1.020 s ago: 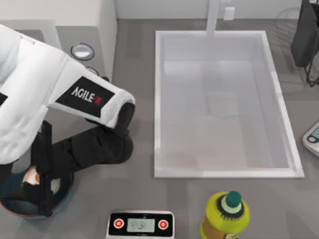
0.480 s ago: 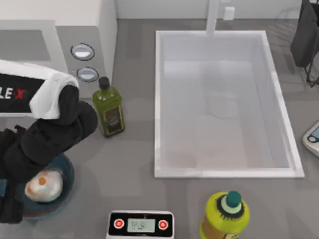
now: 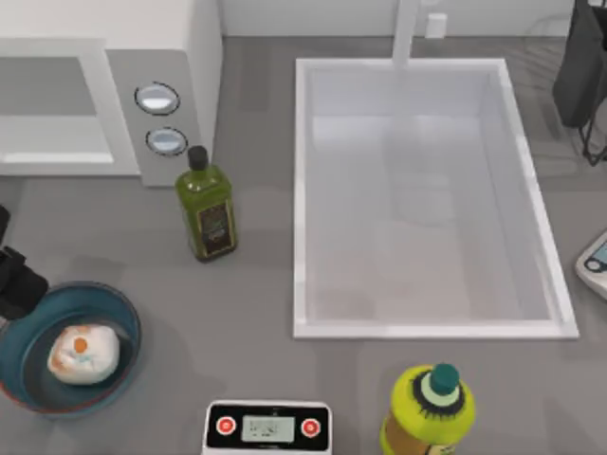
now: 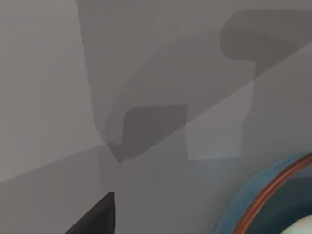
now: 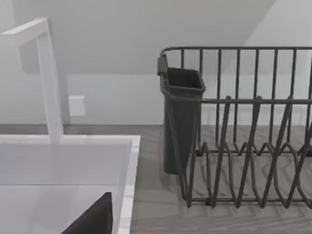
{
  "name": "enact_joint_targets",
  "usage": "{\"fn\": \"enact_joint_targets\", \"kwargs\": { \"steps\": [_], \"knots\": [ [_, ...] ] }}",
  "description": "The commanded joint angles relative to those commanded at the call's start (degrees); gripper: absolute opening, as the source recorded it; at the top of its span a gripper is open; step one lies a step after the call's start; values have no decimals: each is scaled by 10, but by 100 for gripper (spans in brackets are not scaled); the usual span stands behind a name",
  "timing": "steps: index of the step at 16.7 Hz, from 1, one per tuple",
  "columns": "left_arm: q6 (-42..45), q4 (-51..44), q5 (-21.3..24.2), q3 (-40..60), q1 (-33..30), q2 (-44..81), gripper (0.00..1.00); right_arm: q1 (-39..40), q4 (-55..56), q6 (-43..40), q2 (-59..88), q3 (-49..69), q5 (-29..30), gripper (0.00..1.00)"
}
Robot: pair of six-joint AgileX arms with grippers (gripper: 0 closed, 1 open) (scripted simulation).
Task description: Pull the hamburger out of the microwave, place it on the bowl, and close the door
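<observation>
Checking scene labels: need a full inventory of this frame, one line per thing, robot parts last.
microwave: 1, white with grey knob panel, top view's upper left
hamburger: 1, pale with orange patches, inside the bowl
bowl: 1, blue, reddish rim, lower left
oil bottle: 1, dark green, beside the microwave
sink: 1, white, centre
faucet: 1, white, behind the sink
digital scale: 1, white with red buttons, bottom edge
squeeze bottle: 1, yellow-green, bottom right of centre
second scale: 1, right edge
dish rack: 1, dark, upper right
left end effector: black, left edge beside the bowl
</observation>
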Motion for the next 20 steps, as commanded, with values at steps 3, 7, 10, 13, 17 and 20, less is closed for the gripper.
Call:
{"fn": "enact_joint_targets", "kwargs": {
  "steps": [3,7,10,13,17,20],
  "knots": [
    [226,121,58,-97,40,-185,100,0,0,0,0,0,0,100],
    [481,269,125,-212,80,-405,100,0,0,0,0,0,0,100],
    [614,356,161,-278,98,-530,100,0,0,0,0,0,0,100],
    [694,413,182,-319,107,-608,100,0,0,0,0,0,0,100],
    [718,431,188,-332,109,-631,100,0,0,0,0,0,0,100],
    [718,431,188,-332,109,-631,100,0,0,0,0,0,0,100]
  ]
}}
